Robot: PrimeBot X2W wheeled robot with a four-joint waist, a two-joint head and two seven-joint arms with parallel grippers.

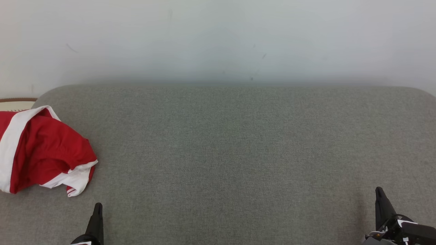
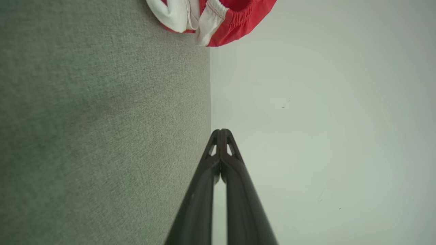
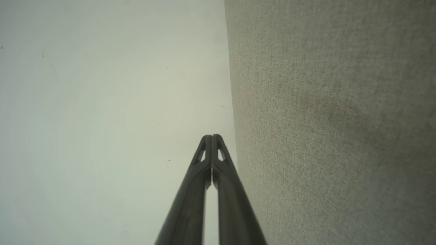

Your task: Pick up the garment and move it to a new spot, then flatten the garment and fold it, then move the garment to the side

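Observation:
The garment (image 1: 44, 149) is red with white bands and lies crumpled at the far left of the grey cushioned surface (image 1: 231, 153). Its hem also hangs into the top of the left wrist view (image 2: 218, 20). My left gripper (image 1: 98, 206) rises from the bottom edge just right of and below the garment, apart from it; its fingertips are pressed together (image 2: 221, 131) with nothing between them. At the lower right my right gripper (image 1: 378, 190) is likewise shut and empty (image 3: 212, 136), far from the garment.
A pale wall (image 1: 218, 41) runs behind the grey surface. A tan-rimmed object (image 1: 17, 102) peeks out at the far left behind the garment. The surface's back corners are rounded.

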